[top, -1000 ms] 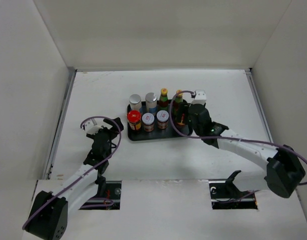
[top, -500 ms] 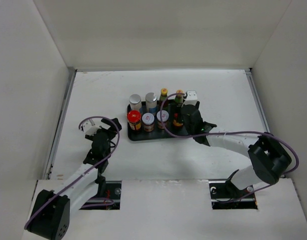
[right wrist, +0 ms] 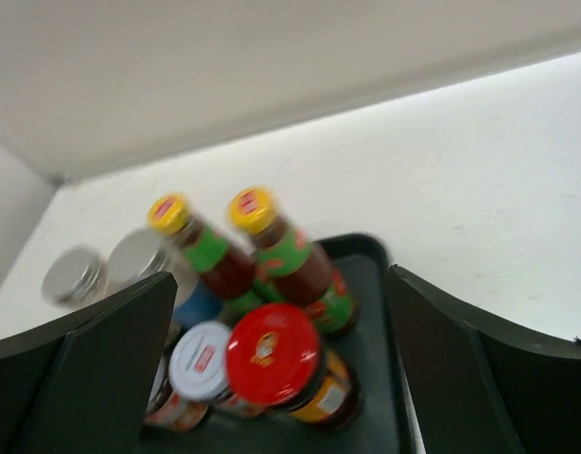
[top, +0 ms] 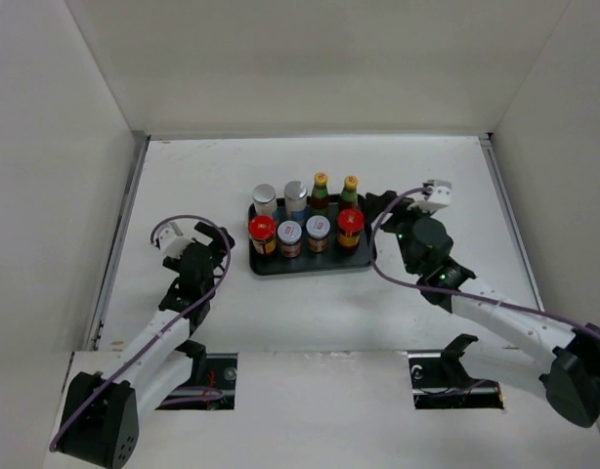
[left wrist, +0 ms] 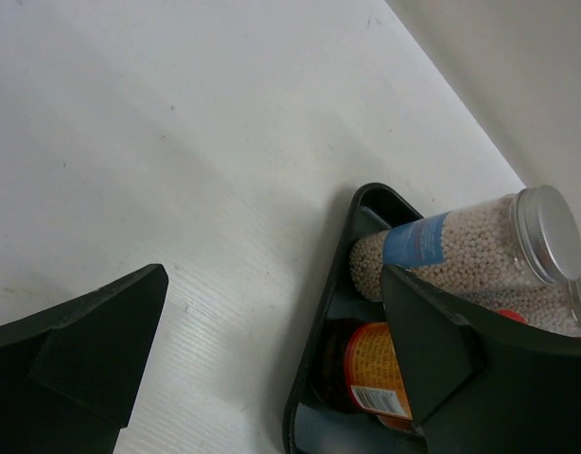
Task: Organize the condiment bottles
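All eight condiment bottles stand in the black tray. The back row holds two silver-lidded shakers and two yellow-capped sauce bottles. The front row holds a red-capped jar, two short white-lidded jars and a second red-capped jar. My right gripper is open and empty, just right of the tray. Its wrist view shows that red-capped jar and the sauce bottles between its fingers. My left gripper is open and empty, left of the tray.
White walls enclose the table on three sides. In the left wrist view the tray's left rim, a shaker and the left red-capped jar lie close ahead. Bare tabletop lies in front of the tray.
My right gripper has let go of the red-capped jar in the tray's front right corner and pulled back to the right. My left gripper shifted slightly.
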`<action>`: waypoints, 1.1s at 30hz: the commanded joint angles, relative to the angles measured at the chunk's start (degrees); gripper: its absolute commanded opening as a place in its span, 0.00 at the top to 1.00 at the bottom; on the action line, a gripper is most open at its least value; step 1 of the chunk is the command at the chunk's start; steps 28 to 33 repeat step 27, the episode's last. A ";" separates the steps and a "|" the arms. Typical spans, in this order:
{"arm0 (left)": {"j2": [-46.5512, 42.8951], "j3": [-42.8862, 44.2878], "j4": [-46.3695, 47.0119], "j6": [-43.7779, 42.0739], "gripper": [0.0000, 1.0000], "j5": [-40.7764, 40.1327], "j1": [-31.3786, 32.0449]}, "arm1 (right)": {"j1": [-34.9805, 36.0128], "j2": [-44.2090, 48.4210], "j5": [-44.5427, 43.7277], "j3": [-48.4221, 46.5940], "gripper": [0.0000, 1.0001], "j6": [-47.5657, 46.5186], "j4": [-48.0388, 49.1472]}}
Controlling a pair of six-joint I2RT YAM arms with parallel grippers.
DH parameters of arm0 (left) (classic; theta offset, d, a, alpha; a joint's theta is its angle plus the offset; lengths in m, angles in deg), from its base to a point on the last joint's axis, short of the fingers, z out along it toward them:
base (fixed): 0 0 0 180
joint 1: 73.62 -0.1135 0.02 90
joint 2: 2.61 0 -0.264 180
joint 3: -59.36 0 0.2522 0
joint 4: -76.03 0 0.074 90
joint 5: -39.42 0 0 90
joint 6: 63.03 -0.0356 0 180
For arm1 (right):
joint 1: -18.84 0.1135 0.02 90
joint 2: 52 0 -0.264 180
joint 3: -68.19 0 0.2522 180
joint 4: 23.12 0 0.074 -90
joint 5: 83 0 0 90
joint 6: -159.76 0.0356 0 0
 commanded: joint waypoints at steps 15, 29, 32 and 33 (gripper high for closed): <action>16.19 6.57 5.11 2.45 0.00 0.95 1.31 | -19.18 -4.33 3.03 10.54 0.08 20.69 5.89; 18.03 6.12 7.75 1.22 0.00 2.80 0.60 | -18.22 -6.18 4.79 8.70 0.76 17.97 5.98; 18.03 6.12 7.75 1.22 0.00 2.80 0.60 | -18.22 -6.18 4.79 8.70 0.76 17.97 5.98; 18.03 6.12 7.75 1.22 0.00 2.80 0.60 | -18.22 -6.18 4.79 8.70 0.76 17.97 5.98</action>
